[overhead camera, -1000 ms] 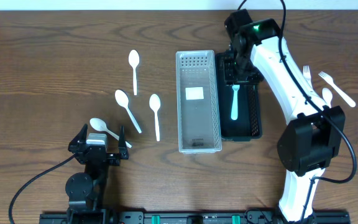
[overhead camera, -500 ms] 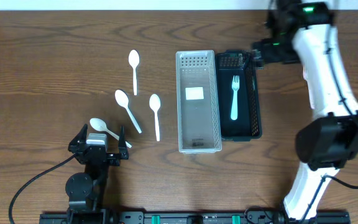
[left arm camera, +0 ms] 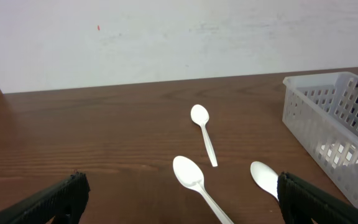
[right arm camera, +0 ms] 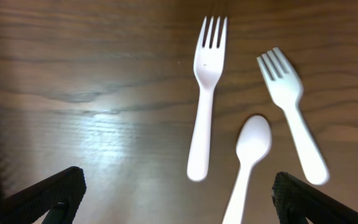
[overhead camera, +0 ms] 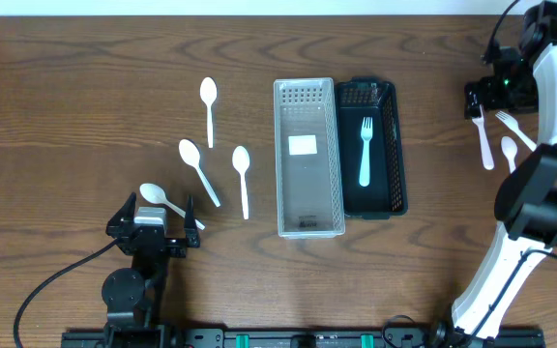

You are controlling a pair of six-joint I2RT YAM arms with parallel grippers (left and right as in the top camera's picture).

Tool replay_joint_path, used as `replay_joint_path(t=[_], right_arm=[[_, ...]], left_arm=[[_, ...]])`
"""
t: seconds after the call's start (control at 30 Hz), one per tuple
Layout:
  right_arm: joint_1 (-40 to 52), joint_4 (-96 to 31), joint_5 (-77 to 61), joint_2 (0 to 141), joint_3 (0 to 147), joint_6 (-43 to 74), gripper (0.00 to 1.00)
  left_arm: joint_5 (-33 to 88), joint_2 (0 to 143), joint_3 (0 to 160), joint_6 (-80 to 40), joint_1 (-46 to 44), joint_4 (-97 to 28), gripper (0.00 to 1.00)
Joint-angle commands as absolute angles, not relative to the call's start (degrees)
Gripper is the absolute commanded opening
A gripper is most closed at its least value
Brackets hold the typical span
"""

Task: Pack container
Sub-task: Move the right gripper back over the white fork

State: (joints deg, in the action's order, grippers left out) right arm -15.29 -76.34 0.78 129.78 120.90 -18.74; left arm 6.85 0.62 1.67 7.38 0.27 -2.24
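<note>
Right hand, opened wide, hovers over white fork at upper right of counter, likely lined up for pickup. Black tray, frame centre, holds one teal fork already.

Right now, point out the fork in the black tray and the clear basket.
fork [overhead camera: 365,159]: overhead view, middle of handle.
clear basket [overhead camera: 309,191]: overhead view, bare floor.

Five white spoons are counted: spoon one, spoon two, spoon three, spoon four, spoon five. Three forks are counted: white fork one, white fork two, one teal fork. Two containers are counted: one clear basket, one black tray.
</note>
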Motion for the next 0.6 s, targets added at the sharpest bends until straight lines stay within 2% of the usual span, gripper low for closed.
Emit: replay_joint_path(t=[0.0,0.57], right_arm=[[-16.1,-75.9,0.0,133.0,120.6,-19.9,0.99],[-16.2,-72.9,1.1,141.8,120.6,-18.7,0.99]], left_arm=[[6.9,0.2,0.2,7.5,0.5,-3.3,0.98],[6.9,0.2,0.2,7.5,0.5,-3.3,0.98]])
